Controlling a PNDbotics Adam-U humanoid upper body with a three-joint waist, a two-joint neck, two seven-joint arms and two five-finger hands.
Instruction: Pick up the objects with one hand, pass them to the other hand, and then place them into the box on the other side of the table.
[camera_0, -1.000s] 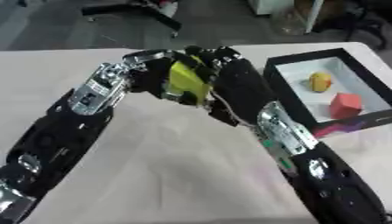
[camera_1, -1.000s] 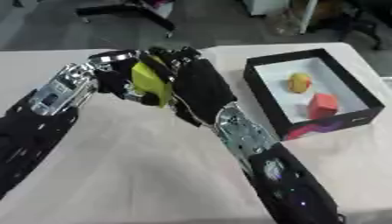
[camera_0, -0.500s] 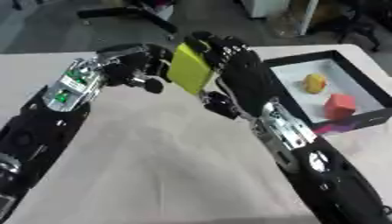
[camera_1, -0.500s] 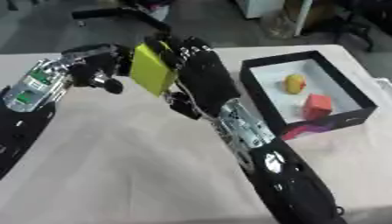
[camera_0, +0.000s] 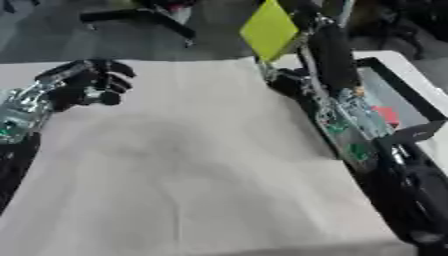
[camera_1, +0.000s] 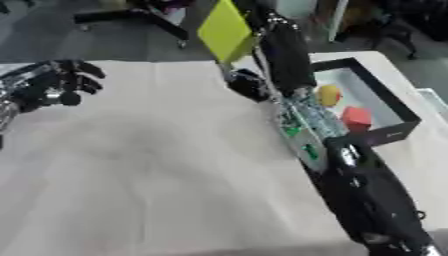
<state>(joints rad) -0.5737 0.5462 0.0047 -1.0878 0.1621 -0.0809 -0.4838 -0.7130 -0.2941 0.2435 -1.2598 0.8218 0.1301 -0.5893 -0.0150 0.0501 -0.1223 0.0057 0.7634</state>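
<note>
While the table (camera_0: 192, 175) fills most of both views, its pale cloth lies bare across the whole middle and near side, giving wide open room between the two arms. The right arm (camera_1: 350, 170) is the next largest thing: it rises from the lower right corner and runs along the table's right side, crossing in front of the left wall of the black box (camera_1: 389, 107) and hiding part of it. The box sits at the table's right edge, and a yellow rounded object (camera_1: 328, 94) and a red block (camera_1: 356, 116) lie inside it, near each other. Beyond the table's far edge is dark floor with the base of a chair (camera_0: 144, 15). The right hand (camera_1: 267, 20) is raised high over the far edge, fingers pinching a yellow-green cube-shaped block (camera_1: 226, 30) held tilted in the air, left of the box. The left hand (camera_0: 92, 87) hovers near the table's left edge, fingers curled and empty, well apart from the object.
</note>
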